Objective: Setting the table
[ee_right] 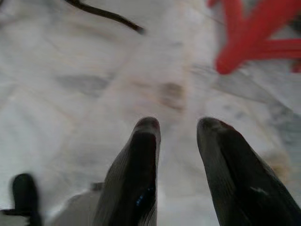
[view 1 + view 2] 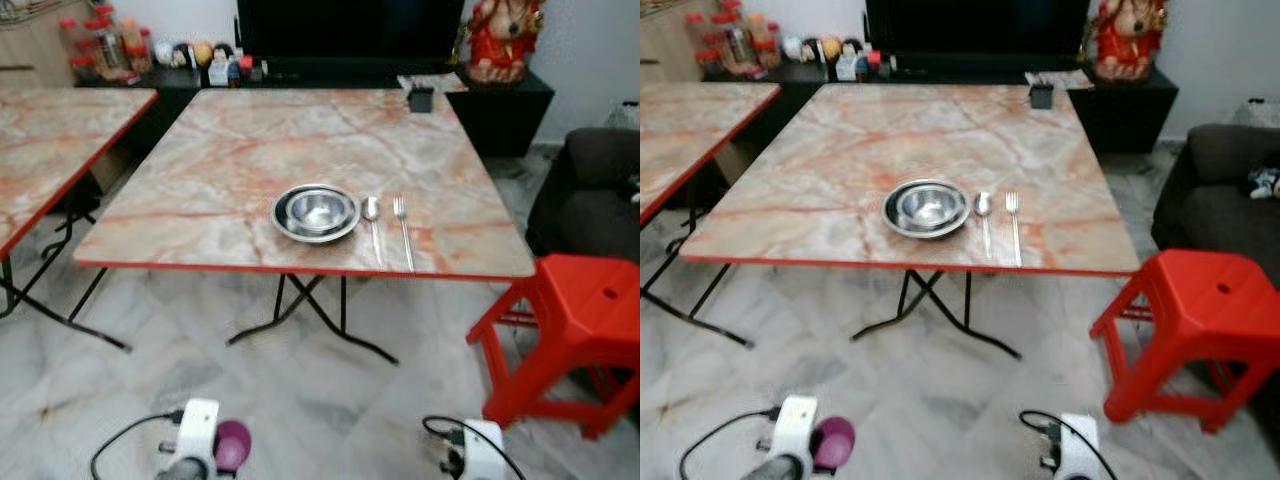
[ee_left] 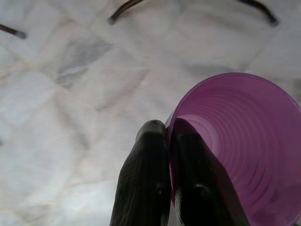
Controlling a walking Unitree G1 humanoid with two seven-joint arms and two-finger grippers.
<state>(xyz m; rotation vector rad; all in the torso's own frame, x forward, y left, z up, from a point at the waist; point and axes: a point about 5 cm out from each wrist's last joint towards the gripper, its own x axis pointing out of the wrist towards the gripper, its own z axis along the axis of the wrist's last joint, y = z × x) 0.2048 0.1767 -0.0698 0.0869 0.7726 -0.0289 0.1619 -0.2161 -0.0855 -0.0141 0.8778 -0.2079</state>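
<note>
A marble-patterned table with a red edge (image 2: pixel 250 150) stands ahead. Near its front edge sits a steel bowl on a steel plate (image 2: pixel 316 212), with a spoon (image 2: pixel 372 214) and a fork (image 2: pixel 402 228) lying to its right. My left gripper (image 3: pixel 167 134) is shut on the rim of a purple plastic cup (image 3: pixel 244 146), held low over the floor; the cup (image 2: pixel 233 445) also shows at the bottom of the left eye view. My right gripper (image 1: pixel 178 126) hangs open above the floor, holding nothing.
A red plastic stool (image 2: pixel 575 330) stands at the table's right front corner, beside a dark sofa (image 2: pixel 590 190). A second marble table (image 2: pixel 50 150) is on the left. Behind is a dark cabinet (image 2: pixel 500 105) with jars, and a small black holder (image 2: pixel 421 98) stands at the first table's far edge.
</note>
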